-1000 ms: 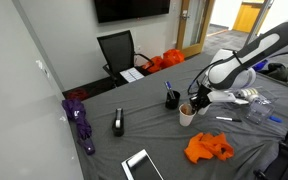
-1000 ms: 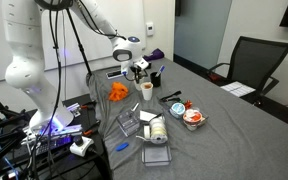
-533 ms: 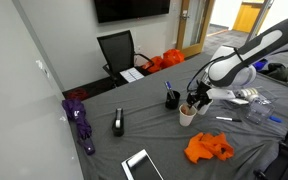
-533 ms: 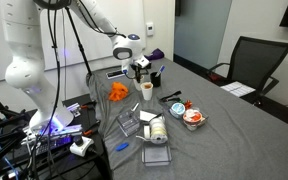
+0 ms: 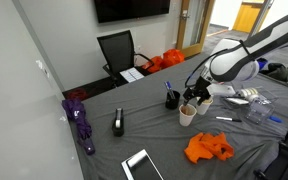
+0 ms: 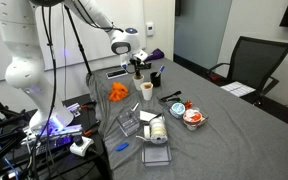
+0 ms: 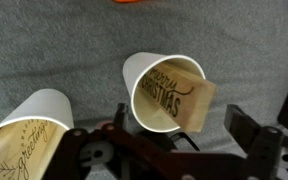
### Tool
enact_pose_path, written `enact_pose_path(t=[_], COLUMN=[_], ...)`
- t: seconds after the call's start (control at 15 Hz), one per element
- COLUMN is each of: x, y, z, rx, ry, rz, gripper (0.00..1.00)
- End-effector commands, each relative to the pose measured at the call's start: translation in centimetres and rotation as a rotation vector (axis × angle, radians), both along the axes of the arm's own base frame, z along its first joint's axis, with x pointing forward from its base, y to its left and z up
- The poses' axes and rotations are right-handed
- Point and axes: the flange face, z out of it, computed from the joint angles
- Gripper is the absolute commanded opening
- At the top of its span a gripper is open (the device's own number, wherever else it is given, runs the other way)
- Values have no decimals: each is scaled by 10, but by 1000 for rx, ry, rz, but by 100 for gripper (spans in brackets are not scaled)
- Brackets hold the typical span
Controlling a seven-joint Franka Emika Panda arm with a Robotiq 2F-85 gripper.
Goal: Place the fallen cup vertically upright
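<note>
The cup is a small paper cup with a white wall and a white rim. It stands upright on the grey table in both exterior views. In the wrist view the cup shows its white inside and a printed tan block in it, just ahead of the jaws. My gripper hangs just above it, open, and the dark fingers stand wide apart and clear of the rim. Nothing is held.
A second white paper cup sits close at the lower left of the wrist view. A black pen holder stands right behind the cup. An orange cloth, a tablet, a purple umbrella and clear plastic boxes lie around.
The jaws have opened from a grip on the tan block and let it go. The gripper has lifted slightly, and the cup stays standing on the table.
</note>
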Motion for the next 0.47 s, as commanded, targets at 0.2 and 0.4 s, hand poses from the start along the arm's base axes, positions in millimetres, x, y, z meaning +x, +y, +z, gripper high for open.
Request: enact_pose_path(t=[0.2, 0.4], x=[-13, -14], y=[7, 8], z=[26, 34], rx=[13, 17], ry=[-8, -24], rz=[65, 80], gripper=[100, 100])
